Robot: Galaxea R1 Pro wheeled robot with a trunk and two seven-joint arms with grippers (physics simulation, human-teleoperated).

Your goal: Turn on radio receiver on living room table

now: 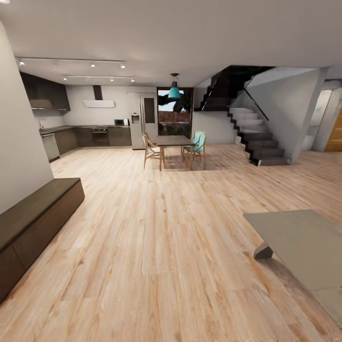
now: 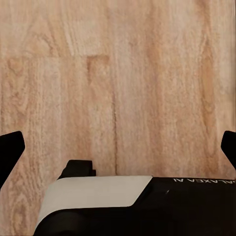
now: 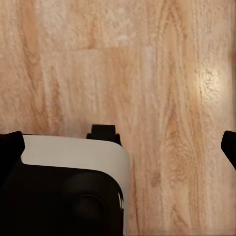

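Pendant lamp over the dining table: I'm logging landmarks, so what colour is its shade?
Teal; the pendant lamp hangs above the dark dining table, best seen in the head view.

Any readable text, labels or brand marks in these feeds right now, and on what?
"GALAXEA AI": white lettering, seen upside down, on the black robot body at the edge of the left wrist view.
Head view: no sign or label legible; the kitchen appliances are too small and blurred.
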